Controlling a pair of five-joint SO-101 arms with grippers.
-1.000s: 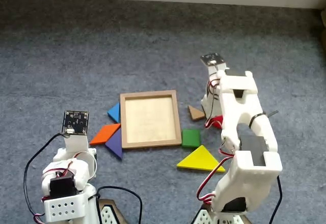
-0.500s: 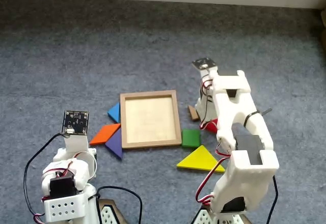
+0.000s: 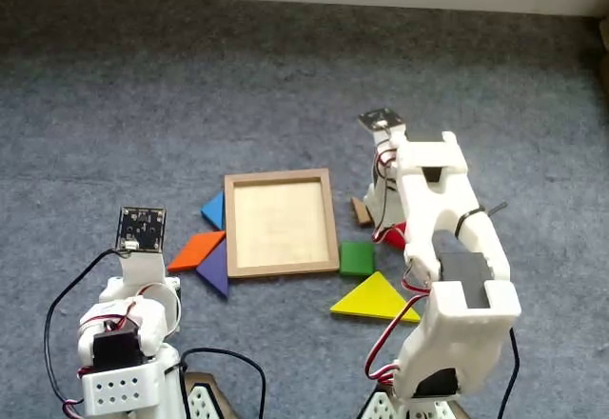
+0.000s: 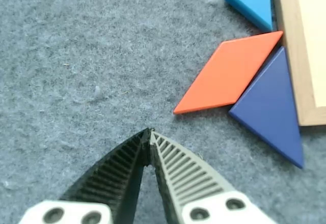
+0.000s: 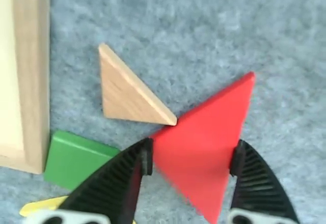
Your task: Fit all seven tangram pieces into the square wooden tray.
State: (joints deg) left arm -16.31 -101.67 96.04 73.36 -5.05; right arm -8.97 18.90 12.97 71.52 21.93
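Seven pieces outside wooden tray

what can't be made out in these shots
red triangle: high view, mostly behind the right arm.
wooden triangle: high view, partly behind that arm.
yellow triangle: right wrist view, just a corner past the left pincer and the edge.
wooden tray: left wrist view, cut off by the edge.

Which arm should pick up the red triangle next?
Right. The right gripper straddles the red triangle, jaws open either side. The left gripper is shut over bare carpet, near the orange piece.
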